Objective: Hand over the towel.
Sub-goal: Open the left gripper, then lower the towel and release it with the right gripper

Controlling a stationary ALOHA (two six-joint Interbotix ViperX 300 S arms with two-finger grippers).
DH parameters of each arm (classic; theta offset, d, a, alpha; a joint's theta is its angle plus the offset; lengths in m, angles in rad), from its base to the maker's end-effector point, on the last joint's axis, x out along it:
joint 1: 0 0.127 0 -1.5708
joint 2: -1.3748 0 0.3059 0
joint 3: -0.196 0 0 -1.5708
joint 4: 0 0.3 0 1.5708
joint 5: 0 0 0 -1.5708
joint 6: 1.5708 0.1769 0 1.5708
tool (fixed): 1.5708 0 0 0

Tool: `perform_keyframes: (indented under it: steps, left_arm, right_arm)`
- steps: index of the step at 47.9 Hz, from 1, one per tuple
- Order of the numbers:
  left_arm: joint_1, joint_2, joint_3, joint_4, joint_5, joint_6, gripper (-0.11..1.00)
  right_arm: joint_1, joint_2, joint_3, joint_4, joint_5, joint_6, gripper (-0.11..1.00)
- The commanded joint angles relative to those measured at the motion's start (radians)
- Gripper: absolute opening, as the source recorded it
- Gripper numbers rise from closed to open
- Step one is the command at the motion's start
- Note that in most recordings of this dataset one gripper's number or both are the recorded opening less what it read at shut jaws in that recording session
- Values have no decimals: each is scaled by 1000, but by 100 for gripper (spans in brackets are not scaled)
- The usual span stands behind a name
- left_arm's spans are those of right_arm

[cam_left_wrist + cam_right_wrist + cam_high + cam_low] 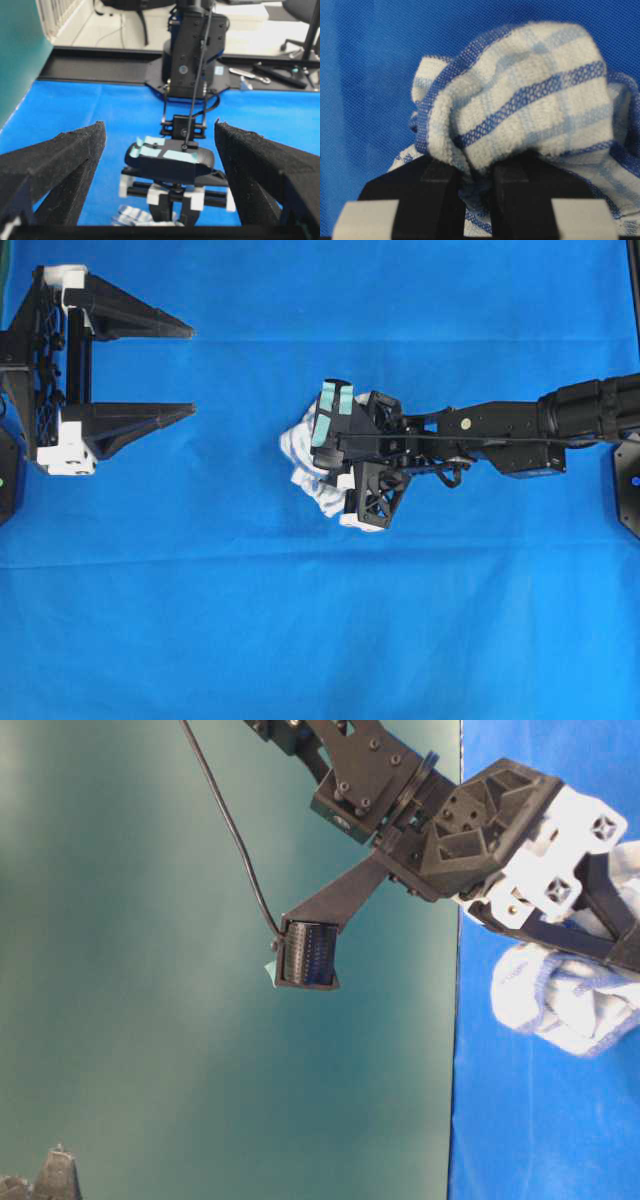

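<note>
The right gripper [322,472] pinched only a fold of the towel [520,115]; it might slip before reaching the wide-open left gripper [190,370].

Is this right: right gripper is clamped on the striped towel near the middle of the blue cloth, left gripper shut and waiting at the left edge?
One thing is off: the left gripper is open, its jaws spread wide, as the overhead view shows. The rest holds: the right gripper is clamped on the striped towel near the middle of the blue cloth, and the left one waits at the left edge.
</note>
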Motion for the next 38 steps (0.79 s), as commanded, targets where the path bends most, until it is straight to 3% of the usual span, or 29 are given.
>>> perform_keyframes:
  steps: [1,3,9,13,38]
  left_arm:
    - [-3,2,-12,0,-6,-2,93]
    - [-3,2,-12,2,-5,0,93]
    - [-3,2,-12,2,-5,5,93]
    - [-3,2,-12,0,-6,6,93]
    - [-3,2,-12,2,8,6,93]
  right_arm:
    - [-6,-17,-20,3,3,9,14]
    - [-6,-18,-21,3,3,14,18]
    - [-6,-46,-20,2,5,17,57]
    - [-6,-92,-12,0,6,17,72]
    - [-6,-552,91,-71,31,9,71]
